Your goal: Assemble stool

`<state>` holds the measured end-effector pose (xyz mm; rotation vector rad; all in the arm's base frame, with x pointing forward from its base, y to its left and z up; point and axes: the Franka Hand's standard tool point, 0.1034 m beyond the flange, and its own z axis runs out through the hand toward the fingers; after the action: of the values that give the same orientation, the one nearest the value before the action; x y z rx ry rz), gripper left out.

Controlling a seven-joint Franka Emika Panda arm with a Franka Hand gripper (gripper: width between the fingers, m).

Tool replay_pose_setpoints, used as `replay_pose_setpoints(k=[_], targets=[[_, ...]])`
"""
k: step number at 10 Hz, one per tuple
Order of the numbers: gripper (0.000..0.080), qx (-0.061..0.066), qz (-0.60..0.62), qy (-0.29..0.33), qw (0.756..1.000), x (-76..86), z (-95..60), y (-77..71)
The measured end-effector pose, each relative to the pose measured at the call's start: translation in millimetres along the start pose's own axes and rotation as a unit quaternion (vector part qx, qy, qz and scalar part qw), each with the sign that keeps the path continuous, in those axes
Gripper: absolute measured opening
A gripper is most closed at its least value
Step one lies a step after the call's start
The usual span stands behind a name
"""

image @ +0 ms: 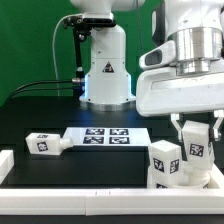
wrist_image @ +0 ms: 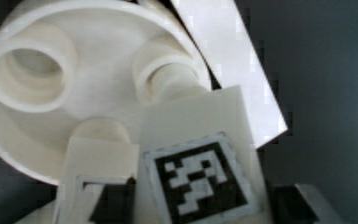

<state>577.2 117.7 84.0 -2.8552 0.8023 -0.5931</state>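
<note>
The hand (image: 197,141) grips 1 leg (image: 197,152) of 3, at 1 seat (wrist_image: 51,85).

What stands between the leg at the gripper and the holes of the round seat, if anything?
Nothing visible does. In the wrist view the leg, which the gripper seems to hold, lies right over the seat, and of the two holes in view the left shows open and bare, while the leg's peg is in the right one.
</note>
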Motion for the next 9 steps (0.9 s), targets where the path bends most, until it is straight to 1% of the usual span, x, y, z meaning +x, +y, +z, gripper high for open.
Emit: replay_pose_setpoints(k=[3,9], targets=[[0.0323,-0.003,-0.004,-0.003,1.0,-5.5,3.8,1.1],[0.0323,0.009,-0.015,0.034,0.999,-4.5,5.5,4.7]])
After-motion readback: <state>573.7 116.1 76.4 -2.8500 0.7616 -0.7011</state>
